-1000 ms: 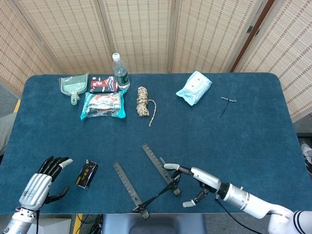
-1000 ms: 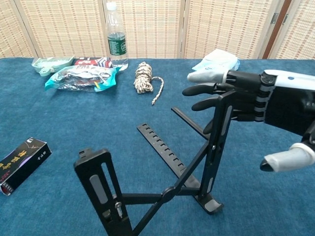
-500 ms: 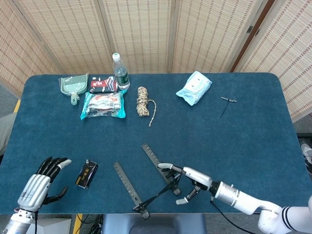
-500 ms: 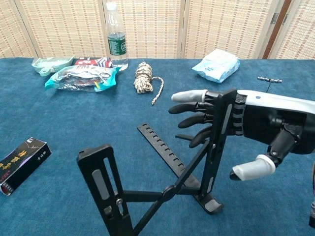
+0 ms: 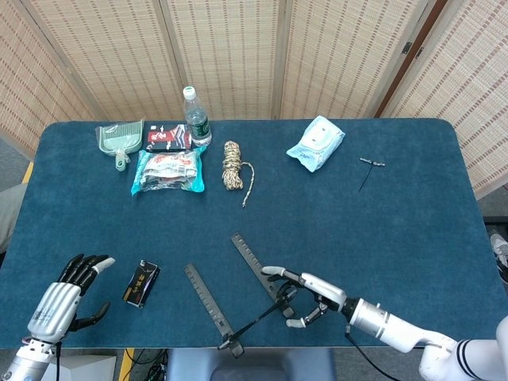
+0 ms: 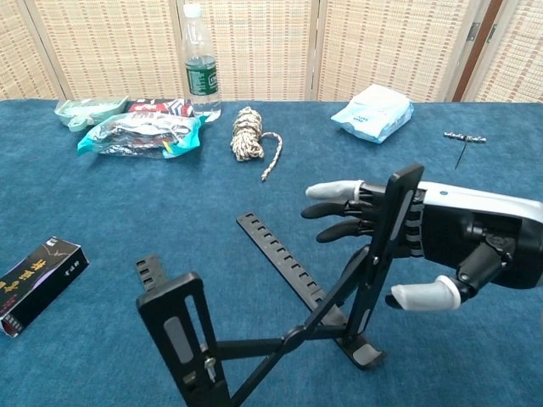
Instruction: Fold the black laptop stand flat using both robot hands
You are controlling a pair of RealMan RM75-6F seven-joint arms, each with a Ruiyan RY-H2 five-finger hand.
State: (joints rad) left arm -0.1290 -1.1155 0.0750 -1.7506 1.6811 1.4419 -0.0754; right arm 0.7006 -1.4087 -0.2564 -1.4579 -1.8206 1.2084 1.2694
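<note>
Bottle (image 5: 196,120); rope coil (image 5: 232,164); tissue pack (image 5: 316,143); dustpan (image 5: 121,140).

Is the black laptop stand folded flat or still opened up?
Still opened up: in the chest view the black laptop stand has its arms raised off the blue table, with the right robot hand against one.

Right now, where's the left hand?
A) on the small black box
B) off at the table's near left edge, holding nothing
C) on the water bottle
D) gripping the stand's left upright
B: the left hand sits open at the near left edge, beside the black box and apart from the laptop stand.
</note>
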